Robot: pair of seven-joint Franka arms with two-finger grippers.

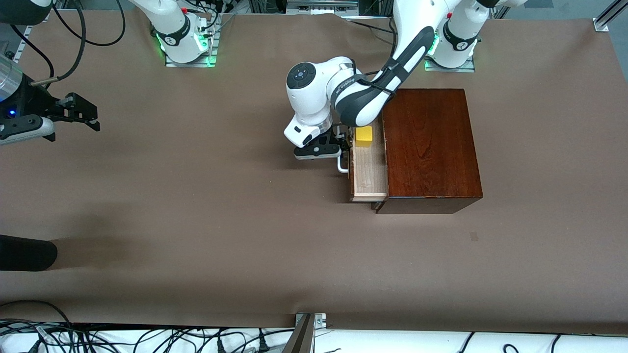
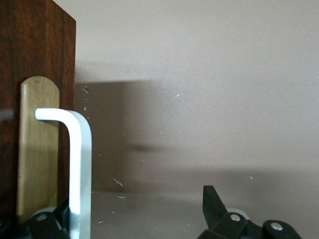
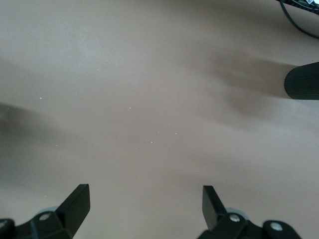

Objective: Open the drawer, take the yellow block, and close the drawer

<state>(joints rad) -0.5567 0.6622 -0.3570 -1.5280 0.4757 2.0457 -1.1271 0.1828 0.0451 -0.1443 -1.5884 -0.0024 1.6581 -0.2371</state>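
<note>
The dark reddish-brown wooden box [image 1: 429, 147] stands toward the left arm's end of the table. Its drawer [image 1: 365, 171] is pulled partly out and shows a pale wood interior. The yellow block [image 1: 363, 136] sits in the drawer, at the end farther from the front camera. My left gripper [image 1: 340, 138] is open at the drawer front, by the white handle [image 1: 341, 165]. In the left wrist view the handle [image 2: 79, 164] stands just inside one finger of the left gripper [image 2: 134, 214], not clamped. My right gripper [image 1: 81, 115] is open and empty, waiting above the table at the right arm's end; its wrist view [image 3: 144, 204] shows mostly bare table.
A black rounded object [image 1: 24, 252] lies at the table's edge at the right arm's end, nearer the front camera; it also shows in the right wrist view [image 3: 303, 82]. A metal bracket [image 1: 306, 326] and cables [image 1: 147, 338] line the near edge.
</note>
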